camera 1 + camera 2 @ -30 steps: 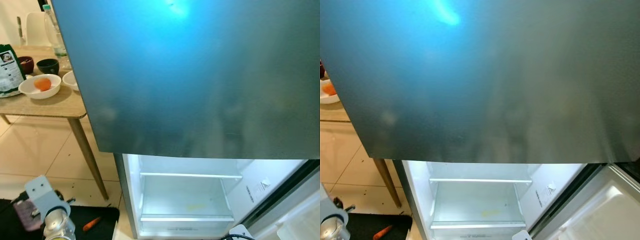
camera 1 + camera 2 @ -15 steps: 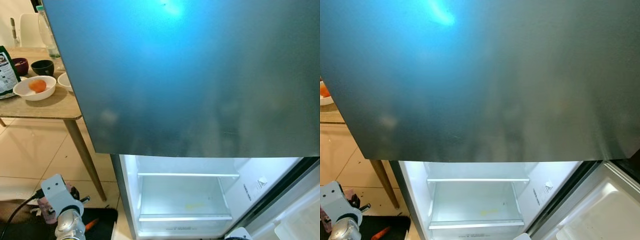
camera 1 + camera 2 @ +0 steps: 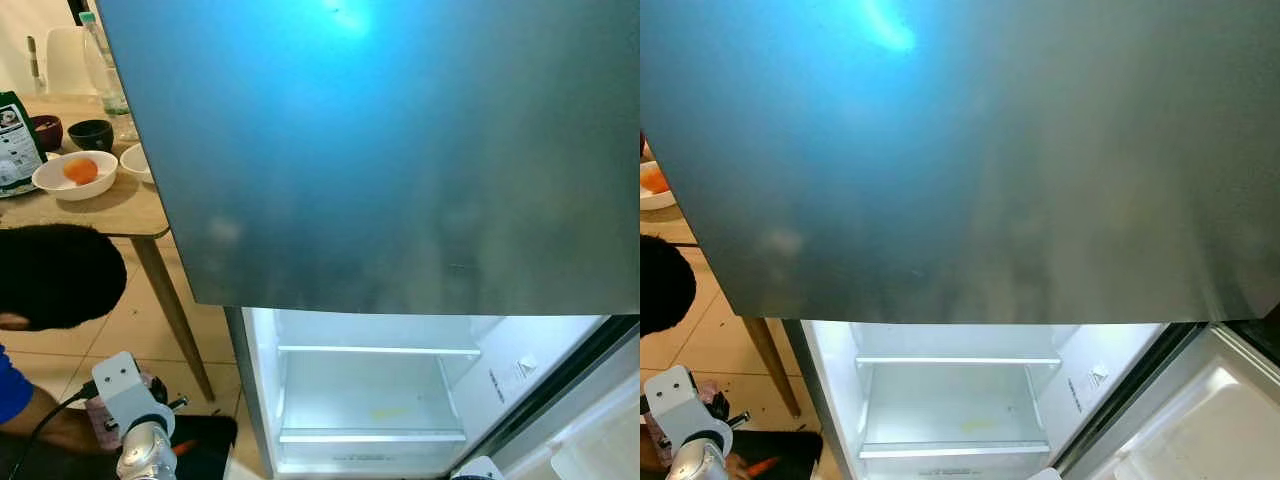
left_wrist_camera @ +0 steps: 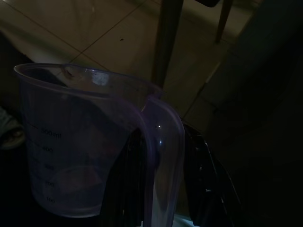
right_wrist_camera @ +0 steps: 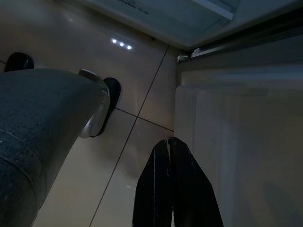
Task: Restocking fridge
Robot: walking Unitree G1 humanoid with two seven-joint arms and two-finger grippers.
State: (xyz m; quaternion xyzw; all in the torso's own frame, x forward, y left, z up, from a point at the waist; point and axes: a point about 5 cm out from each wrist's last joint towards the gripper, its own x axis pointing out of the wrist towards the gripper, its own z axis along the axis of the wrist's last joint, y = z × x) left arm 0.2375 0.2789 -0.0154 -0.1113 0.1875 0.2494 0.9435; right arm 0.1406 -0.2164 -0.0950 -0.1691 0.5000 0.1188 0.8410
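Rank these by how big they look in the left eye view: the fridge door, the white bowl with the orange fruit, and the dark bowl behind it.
1. Fridge door, by far the largest, also nearest the camera.
2. White bowl.
3. Dark bowl, which sits farther back on the table, so its true size against the white bowl is unsure.

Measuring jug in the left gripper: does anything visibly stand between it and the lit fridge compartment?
Nothing visible does. The measuring jug hangs low beside the table leg, left of the fridge compartment, whose front is open, with its shelves bare.
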